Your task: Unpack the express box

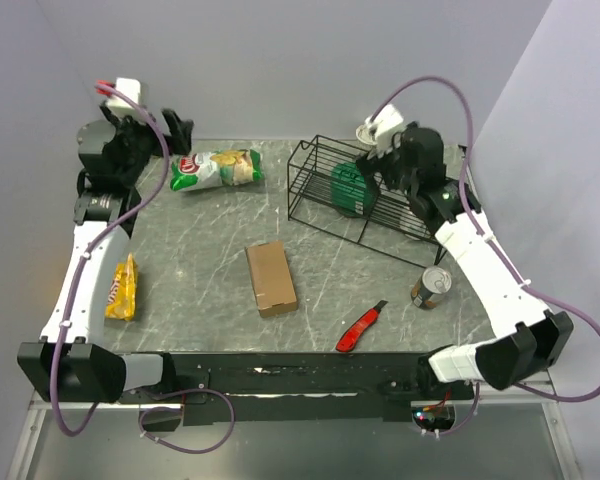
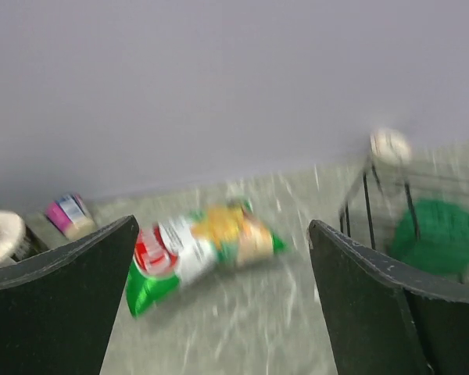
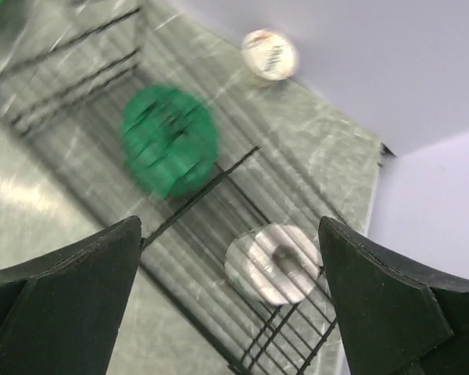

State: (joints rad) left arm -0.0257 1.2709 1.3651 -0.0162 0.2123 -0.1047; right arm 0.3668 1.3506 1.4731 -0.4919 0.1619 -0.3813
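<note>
The express box [image 1: 270, 277], a flat brown carton, lies closed in the middle of the table, seen only in the top view. My left gripper [image 1: 178, 128] is open and empty at the far left, well away from the box. In its wrist view the open gripper [image 2: 223, 223] frames a green chip bag [image 2: 203, 250]. My right gripper [image 1: 368, 166] is open and empty above the black wire basket [image 1: 320, 215]. In its wrist view the gripper [image 3: 229, 223] hangs over the basket wires [image 3: 211, 183].
The green chip bag [image 1: 217, 168] lies at the back left. A yellow snack bag [image 1: 122, 288] lies at the left edge. A red utility knife [image 1: 362, 327] and a can [image 1: 431, 287] sit front right. A green object [image 1: 350, 188] is in the basket. A white cup [image 1: 368, 132] stands behind.
</note>
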